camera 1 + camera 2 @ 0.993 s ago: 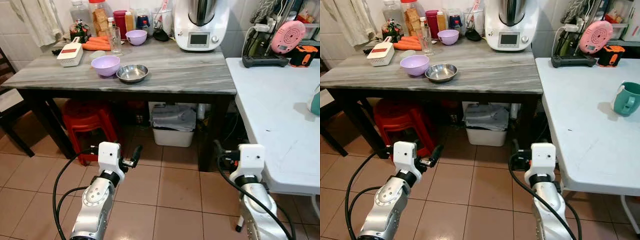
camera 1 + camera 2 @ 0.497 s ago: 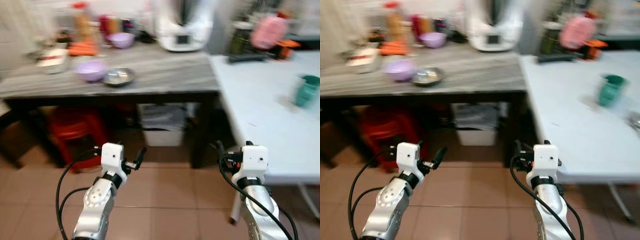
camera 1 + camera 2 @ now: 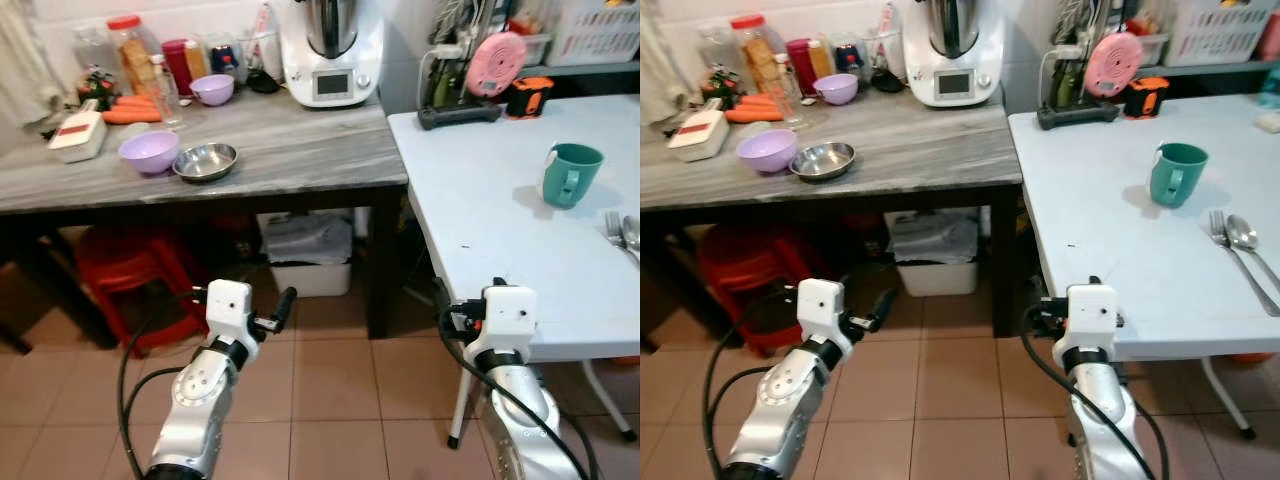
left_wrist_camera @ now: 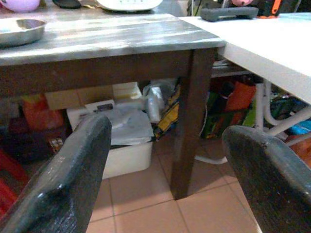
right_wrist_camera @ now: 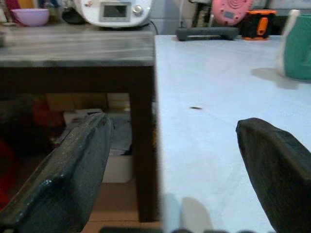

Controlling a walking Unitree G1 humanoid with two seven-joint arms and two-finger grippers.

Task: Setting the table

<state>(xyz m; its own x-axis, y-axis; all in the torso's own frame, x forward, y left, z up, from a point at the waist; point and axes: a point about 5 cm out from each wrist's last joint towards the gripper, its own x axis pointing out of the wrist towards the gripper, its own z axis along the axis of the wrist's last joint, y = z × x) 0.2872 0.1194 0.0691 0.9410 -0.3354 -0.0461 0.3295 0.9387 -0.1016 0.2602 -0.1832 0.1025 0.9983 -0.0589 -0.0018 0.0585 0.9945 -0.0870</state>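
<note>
One fork point(image 3: 1218, 228) beside spoon point(image 3: 1241, 232), right eye.

A grey wood-grain table with dark legs point(image 3: 300, 150) carries a lilac plastic bowl point(image 3: 148, 152) just beside a shallow steel dish point(image 3: 205, 161), with a white kitchen machine point(image 3: 331, 55) at its rear edge. A white table point(image 3: 490, 240) stands against it on the right and holds a teal ceramic mug point(image 3: 569, 175), with a metal fork point(image 3: 618, 231) and spoon point(image 3: 632, 229) near its right edge. The left gripper point(image 3: 280, 307) and right gripper point(image 3: 440, 300) are held a little above table-top height, in front of a red plastic stool point(image 3: 125, 270) and a white storage bin point(image 3: 305, 262) under the grey table.
</note>
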